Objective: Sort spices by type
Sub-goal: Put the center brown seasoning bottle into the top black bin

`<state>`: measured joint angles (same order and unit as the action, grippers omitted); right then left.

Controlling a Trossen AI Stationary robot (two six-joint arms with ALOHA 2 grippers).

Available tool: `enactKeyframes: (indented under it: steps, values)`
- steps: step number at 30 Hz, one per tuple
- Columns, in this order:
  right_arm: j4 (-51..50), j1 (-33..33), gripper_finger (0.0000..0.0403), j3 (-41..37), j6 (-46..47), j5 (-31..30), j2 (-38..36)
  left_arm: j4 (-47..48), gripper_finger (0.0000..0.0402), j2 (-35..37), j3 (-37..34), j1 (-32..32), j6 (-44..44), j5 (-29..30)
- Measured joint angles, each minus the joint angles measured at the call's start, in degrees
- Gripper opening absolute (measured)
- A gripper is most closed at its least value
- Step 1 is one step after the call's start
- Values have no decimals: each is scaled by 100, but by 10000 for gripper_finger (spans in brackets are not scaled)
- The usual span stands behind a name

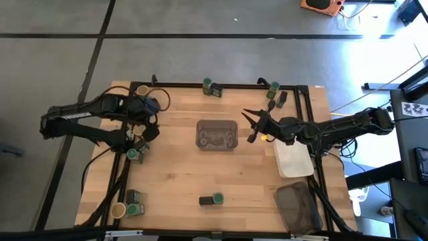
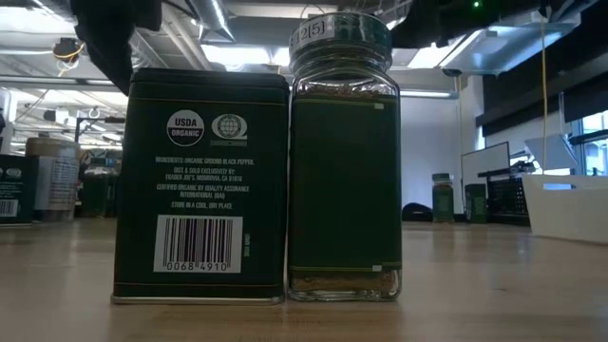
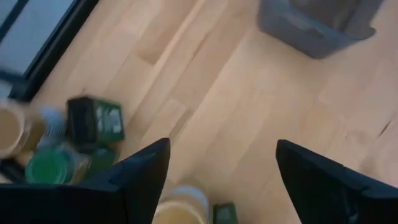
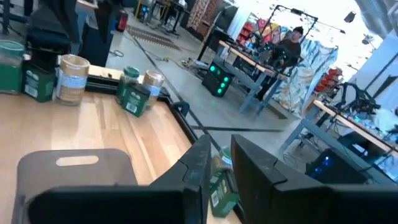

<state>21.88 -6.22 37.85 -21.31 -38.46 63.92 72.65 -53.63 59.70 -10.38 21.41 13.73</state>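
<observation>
A grey concrete floor (image 1: 200, 60) crossed by dark seam lines surrounds the wooden table (image 1: 180, 174). An orange object (image 1: 319, 5) lies on the floor at the far right. Beyond the table, electronics with green lights stand on the floor beside workbenches, and a seated person (image 4: 287, 45) works there. Ceiling light strips (image 2: 237, 55) glow overhead, with a window (image 2: 591, 142) on the right.

A light wooden table (image 1: 174, 174) framed in black rails is carrying a grey rectangular tray (image 1: 217, 136) at its centre, a white tray (image 1: 293, 159) and a dark tray (image 1: 298, 207) along the right edge, and small green-lidded jars (image 1: 217, 199) and dark tins (image 1: 206, 200) lying scattered about.
</observation>
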Motion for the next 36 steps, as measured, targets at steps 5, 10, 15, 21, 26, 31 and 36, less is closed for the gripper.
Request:
enactKeyframes:
  steps: [5,10,15,21,26,31,36]
  values:
    - [-113,-11,65,0,25,9,0,179,294,25,114,-93,332,0]
    - [-110,-11,65,0,29,9,0,125,295,33,110,-93,127,-3]
    - [-109,-13,65,0,34,11,0,146,297,-21,77,-93,260,-2]
    - [-102,-11,65,0,41,52,0,364,339,-108,72,-93,85,88]
    - [-100,-13,65,0,45,53,0,482,390,-125,72,-93,199,208]
    - [-100,-13,65,0,45,52,0,923,394,-122,72,-93,614,704]
    - [-102,-13,65,0,45,52,0,806,393,-122,72,-90,805,814]
